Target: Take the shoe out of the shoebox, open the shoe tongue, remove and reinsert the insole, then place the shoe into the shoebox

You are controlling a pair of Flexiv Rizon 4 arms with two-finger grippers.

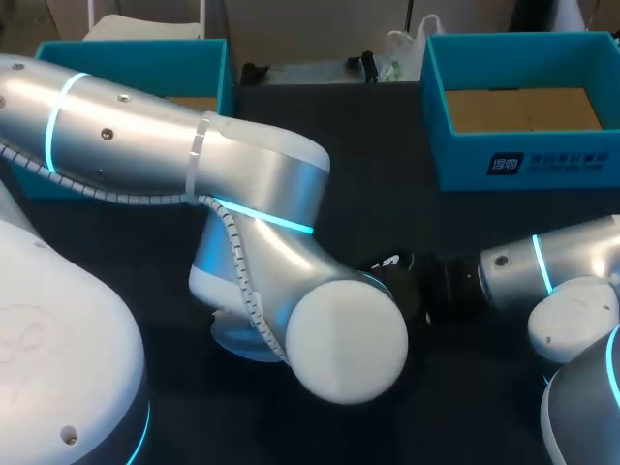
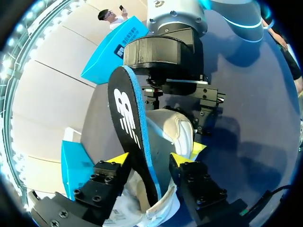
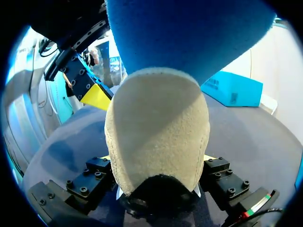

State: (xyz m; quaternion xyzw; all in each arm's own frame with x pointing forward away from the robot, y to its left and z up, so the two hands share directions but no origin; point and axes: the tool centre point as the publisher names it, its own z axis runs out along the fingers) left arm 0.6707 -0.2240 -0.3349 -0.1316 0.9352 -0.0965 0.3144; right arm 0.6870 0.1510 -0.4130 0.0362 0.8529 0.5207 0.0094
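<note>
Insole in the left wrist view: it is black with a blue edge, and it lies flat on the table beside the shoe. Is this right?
Not quite. The insole is black with a blue edge, but it is not lying flat beside the shoe. It stands up out of the shoe's opening, as the left wrist view shows.

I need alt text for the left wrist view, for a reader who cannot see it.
A black insole with a blue edge stands up out of a cream shoe at the left gripper. Beyond, the right gripper holds the shoe, with a dark table and a blue shoebox behind.
</note>
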